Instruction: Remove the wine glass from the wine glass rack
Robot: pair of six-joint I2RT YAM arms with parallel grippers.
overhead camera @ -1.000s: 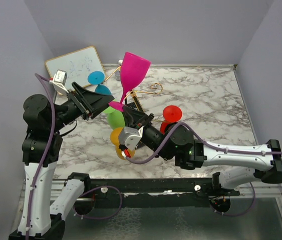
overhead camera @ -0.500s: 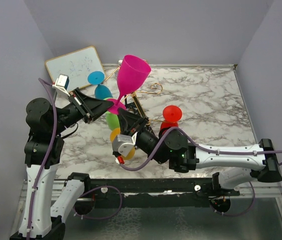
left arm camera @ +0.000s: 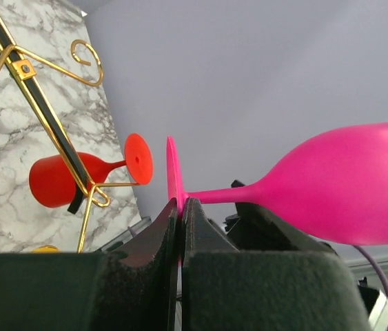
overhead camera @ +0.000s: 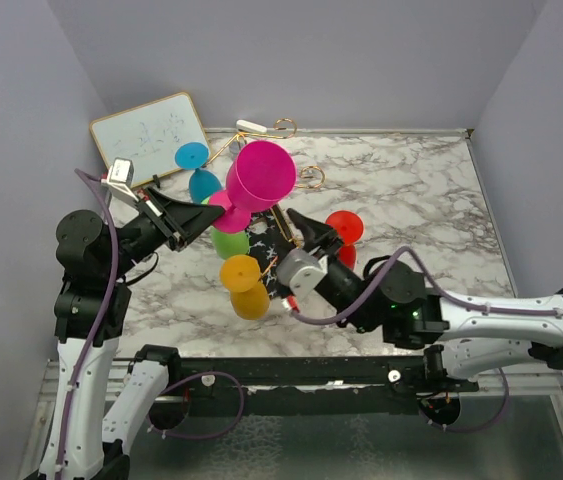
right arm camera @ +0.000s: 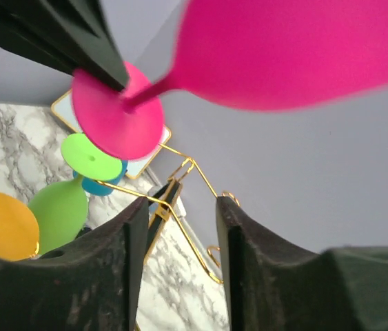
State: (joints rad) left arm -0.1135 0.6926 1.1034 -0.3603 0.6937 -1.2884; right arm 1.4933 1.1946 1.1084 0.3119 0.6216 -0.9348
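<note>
The pink wine glass (overhead camera: pixel 259 178) hangs in the air above the gold wine glass rack (overhead camera: pixel 308 177), bowl tilted toward the camera. My left gripper (overhead camera: pixel 201 214) is shut on the rim of its round foot (left arm camera: pixel 172 174); in the left wrist view the left gripper (left arm camera: pixel 181 204) pinches that disc, with the bowl (left arm camera: pixel 349 186) out to the right. My right gripper (overhead camera: pixel 307 224) stands open just right of the rack, holding nothing. In the right wrist view the right gripper (right arm camera: pixel 180 204) sits below the pink glass (right arm camera: pixel 297 48), apart from it, with rack wires (right arm camera: pixel 187 169) between the fingers.
Other glasses hang on the rack: blue (overhead camera: pixel 204 183), green (overhead camera: pixel 229 241), orange (overhead camera: pixel 245 287) and red (overhead camera: pixel 343 228). A framed whiteboard (overhead camera: pixel 149 133) leans at the back left. Marble tabletop (overhead camera: pixel 411 200) extends to the right, with walls on three sides.
My left gripper has shut on the pink glass's foot. My right gripper has opened, let go of the glass and drawn back to the right. The glass has tipped toward the top camera.
</note>
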